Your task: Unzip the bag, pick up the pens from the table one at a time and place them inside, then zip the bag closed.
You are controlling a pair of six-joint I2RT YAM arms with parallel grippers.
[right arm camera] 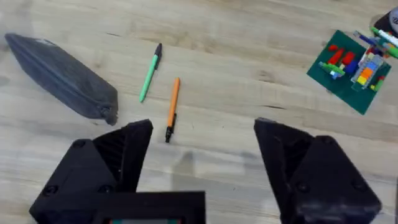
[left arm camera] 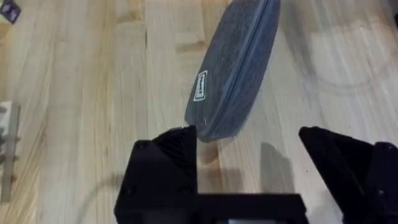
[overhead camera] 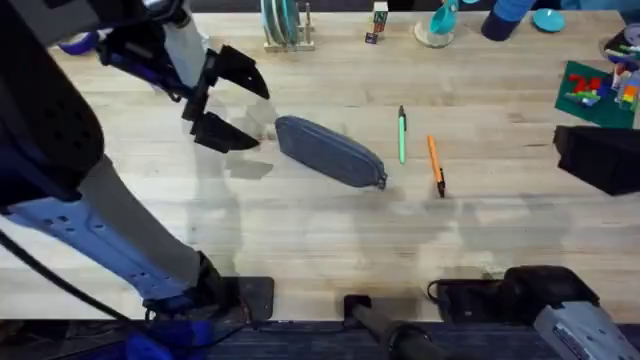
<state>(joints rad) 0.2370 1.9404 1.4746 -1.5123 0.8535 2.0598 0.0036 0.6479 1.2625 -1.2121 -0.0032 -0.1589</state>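
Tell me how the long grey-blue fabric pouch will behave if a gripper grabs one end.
The long grey-blue fabric pouch looks soft and slack, so it would probably sag when lifted by one end. Its woven surface should give the fingers grip. Lying flat on the light wooden table, it seems unlikely to roll, though it may slide if pushed.

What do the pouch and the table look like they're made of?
The pouch looks like woven grey-blue fabric, matte, with a fine textile weave and a sewn-on label. The table looks like pale wood planks with visible grain and a smooth, slightly glossy finish; possibly laminate.
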